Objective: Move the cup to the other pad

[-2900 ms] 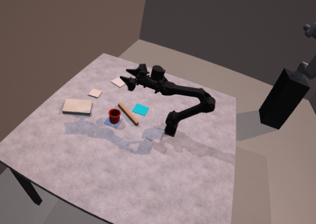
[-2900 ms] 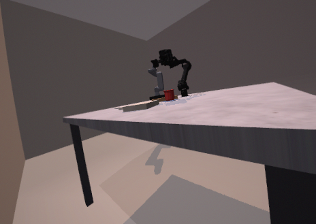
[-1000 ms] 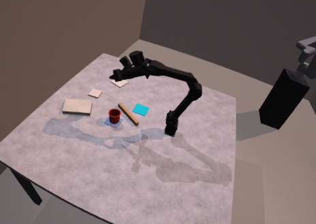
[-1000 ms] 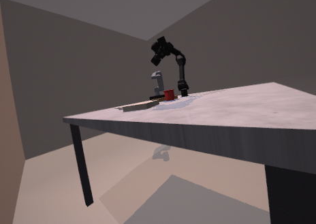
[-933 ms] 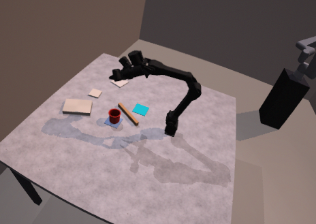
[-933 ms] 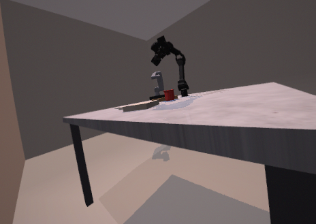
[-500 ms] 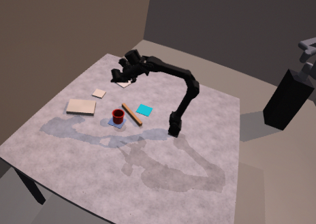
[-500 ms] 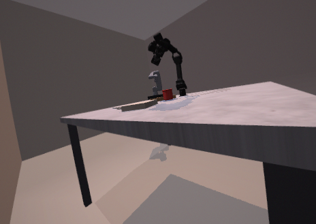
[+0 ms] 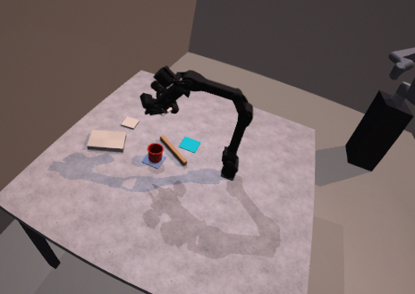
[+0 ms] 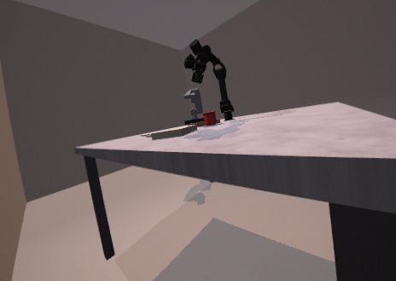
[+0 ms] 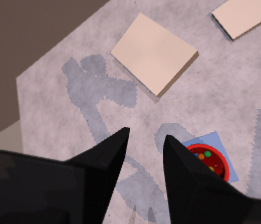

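The red cup (image 9: pixel 155 153) (image 10: pixel 209 118) (image 11: pixel 203 147) stands upright on the blue pad (image 9: pixel 154 164) (image 11: pixel 217 140). Several coloured marbles (image 11: pixel 203 156) lie inside it in the wrist view. The cyan pad (image 9: pixel 190 145) lies flat on the table, to the right of the cup in the top view, with nothing on it. My gripper (image 9: pixel 157 109) (image 11: pixel 146 136) is high above the table, clear of the cup. Its fingers stand partly open with nothing between them. In the wrist view the cup is to the right of the fingertips, and the right finger hides part of it.
A wooden bar (image 9: pixel 173 150) lies between the cup and the cyan pad. A beige block (image 9: pixel 107 140) (image 10: pixel 175 131) (image 11: pixel 153 55) lies left of the cup in the top view, with a smaller beige tile (image 9: pixel 131 122) (image 11: pixel 243 17) behind it.
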